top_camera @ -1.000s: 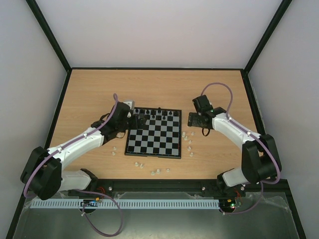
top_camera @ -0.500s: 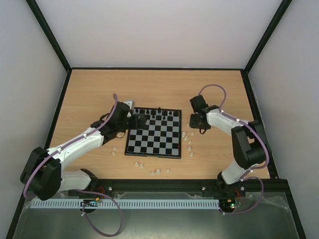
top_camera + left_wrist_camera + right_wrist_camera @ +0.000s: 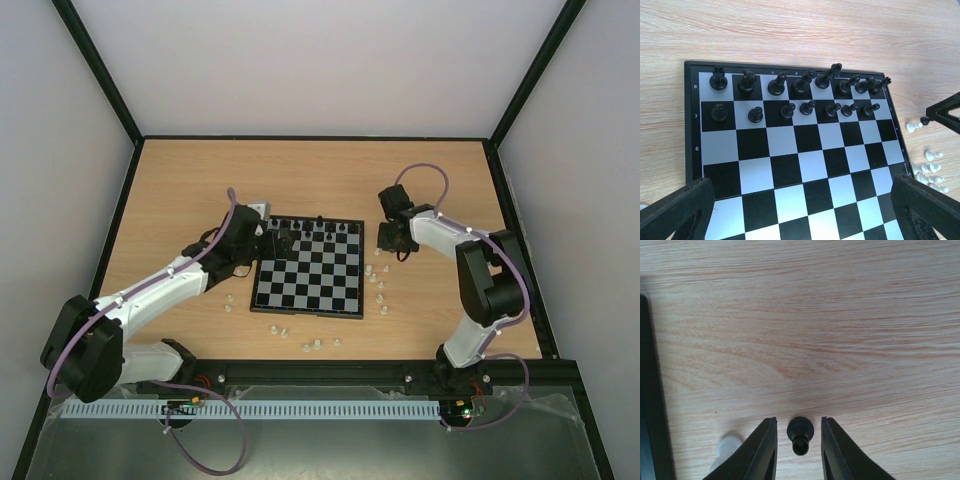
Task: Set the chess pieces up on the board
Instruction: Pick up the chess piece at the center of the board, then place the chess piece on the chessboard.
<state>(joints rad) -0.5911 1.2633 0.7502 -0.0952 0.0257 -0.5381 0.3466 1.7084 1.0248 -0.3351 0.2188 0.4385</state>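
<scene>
Just right of the board (image 3: 790, 165), on the desk (image 3: 840, 315): a black pawn (image 3: 800, 435) between the fingers of the half-closed right claw (image 3: 799, 465), slim gaps either side, ungripped. Seemingly standing upright, narrower end toward the camera. Left claw (image 3: 800, 215) spread wide over the board's left side.

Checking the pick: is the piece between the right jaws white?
No, the chess piece between the jaws of the right gripper is black.
</scene>
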